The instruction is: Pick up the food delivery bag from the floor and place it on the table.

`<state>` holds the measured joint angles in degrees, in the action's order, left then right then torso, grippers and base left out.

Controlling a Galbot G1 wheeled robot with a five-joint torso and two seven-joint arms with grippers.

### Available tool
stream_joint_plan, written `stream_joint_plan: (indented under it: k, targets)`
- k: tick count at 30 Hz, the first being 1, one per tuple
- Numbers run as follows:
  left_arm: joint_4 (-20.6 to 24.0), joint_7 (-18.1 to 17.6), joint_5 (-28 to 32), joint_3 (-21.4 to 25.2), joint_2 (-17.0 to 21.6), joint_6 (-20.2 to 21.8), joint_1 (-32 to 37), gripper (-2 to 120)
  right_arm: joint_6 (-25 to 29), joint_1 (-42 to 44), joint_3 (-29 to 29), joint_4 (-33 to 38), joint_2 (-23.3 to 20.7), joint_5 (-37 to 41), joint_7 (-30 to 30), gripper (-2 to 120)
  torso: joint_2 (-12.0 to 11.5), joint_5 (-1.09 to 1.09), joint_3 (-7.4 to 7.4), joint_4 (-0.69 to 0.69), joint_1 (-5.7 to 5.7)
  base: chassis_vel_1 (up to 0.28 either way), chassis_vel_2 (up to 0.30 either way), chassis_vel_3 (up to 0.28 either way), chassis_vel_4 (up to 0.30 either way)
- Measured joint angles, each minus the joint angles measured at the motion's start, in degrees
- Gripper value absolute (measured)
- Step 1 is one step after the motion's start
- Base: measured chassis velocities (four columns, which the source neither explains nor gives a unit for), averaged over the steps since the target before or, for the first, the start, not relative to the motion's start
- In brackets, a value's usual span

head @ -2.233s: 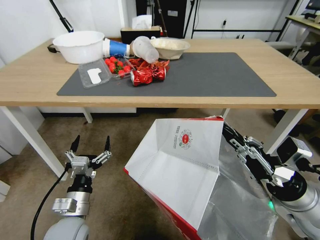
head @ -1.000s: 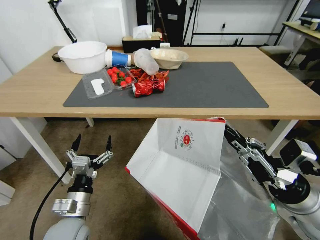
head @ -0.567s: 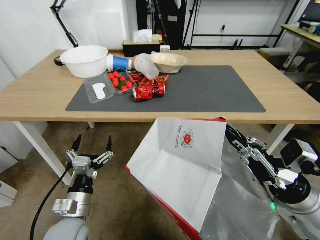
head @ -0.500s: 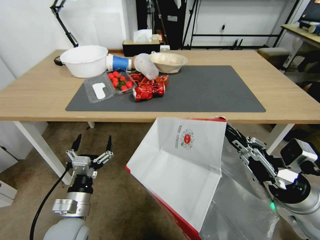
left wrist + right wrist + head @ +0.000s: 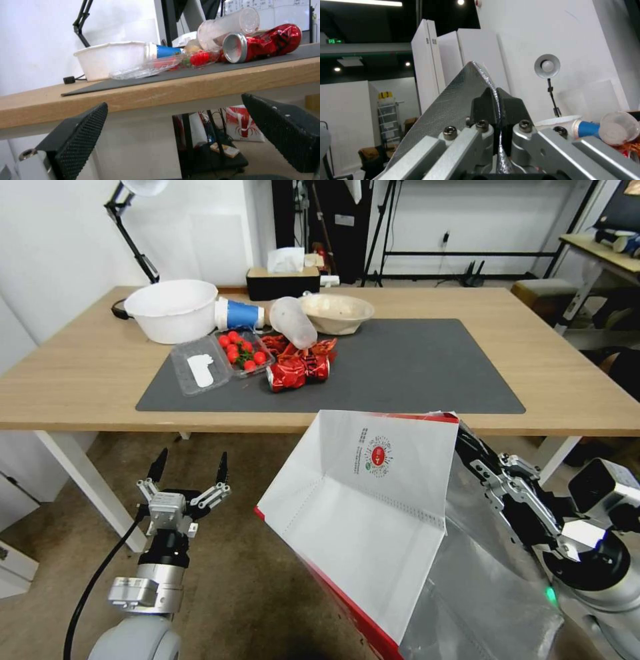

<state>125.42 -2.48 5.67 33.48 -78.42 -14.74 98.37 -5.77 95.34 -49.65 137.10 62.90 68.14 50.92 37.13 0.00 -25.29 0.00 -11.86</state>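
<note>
Currently held: food delivery bag (image 5: 373,513), off the floor, just before the table's (image 5: 80,380) near edge.
Right gripper (image 5: 495,105): pinched on the foil-lined rim.
Left gripper (image 5: 190,473): spread, idle below.
Handling: likely light, floppy; rim may tear or slip.

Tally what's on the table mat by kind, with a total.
Crushed red can: 1
Clear cup: 1
Clamshell tray of cherry tomatoes: 1
Heap of red crayfish: 1
Total: at least 4, all at the dark grey mat's left end.
</note>
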Motion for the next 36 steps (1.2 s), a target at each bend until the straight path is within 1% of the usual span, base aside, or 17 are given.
stream_joint_plan:
  k: [6,14,21,29,31,33,35,36]
  targets:
    - [0.3,0.0,0.2,0.1,0.2,0.3,-0.2,100,-0.1,0.0,0.4,0.2,0.1,-0.3,-0.2,0,1.2,0.00,-0.75,0.00,-0.45,0.000,0.000,0.000,0.000]
    - [0.7,-0.1,0.4,0.4,0.2,0.4,-0.2,100,-0.1,-0.1,0.8,0.3,0.1,-0.9,-0.4,0,3.5,0.00,-2.15,0.00,-1.38,0.000,0.000,0.000,0.000]
    - [0.7,-0.1,0.4,0.4,0.2,0.4,-0.1,100,0.0,0.0,1.1,0.3,0.6,-1.3,-0.4,0,5.0,0.00,-3.00,0.00,-1.97,0.000,0.000,0.000,0.000]
    - [0.7,-0.1,0.2,0.2,0.1,0.5,-0.1,100,0.1,0.1,1.2,0.6,0.8,-1.4,-0.1,0,6.1,0.00,-3.63,0.00,-2.42,0.000,0.000,0.000,0.000]
    - [0.7,-0.1,0.1,0.2,0.0,0.5,-0.1,100,0.1,0.0,1.3,0.7,0.8,-1.4,-0.2,0,6.8,0.00,-4.09,0.00,-2.73,0.000,0.000,0.000,0.000]
    - [0.7,-0.1,0.1,0.2,0.0,0.5,0.0,100,0.1,0.0,1.4,0.7,0.8,-1.5,-0.2,0,7.1,0.00,-4.23,0.00,-2.82,0.000,0.000,0.000,0.000]
    - [0.7,-0.1,0.1,0.2,0.0,0.5,0.0,100,0.2,0.1,1.7,0.7,1.1,-1.9,-0.1,0,8.0,0.00,-4.74,0.00,-3.24,0.000,0.000,0.000,0.000]
    - [0.7,-0.1,0.1,0.2,0.0,0.5,0.0,100,0.2,0.1,1.7,0.7,1.1,-1.9,-0.1,0,8.0,0.00,-4.74,0.00,-3.24,0.000,0.000,0.000,0.000]
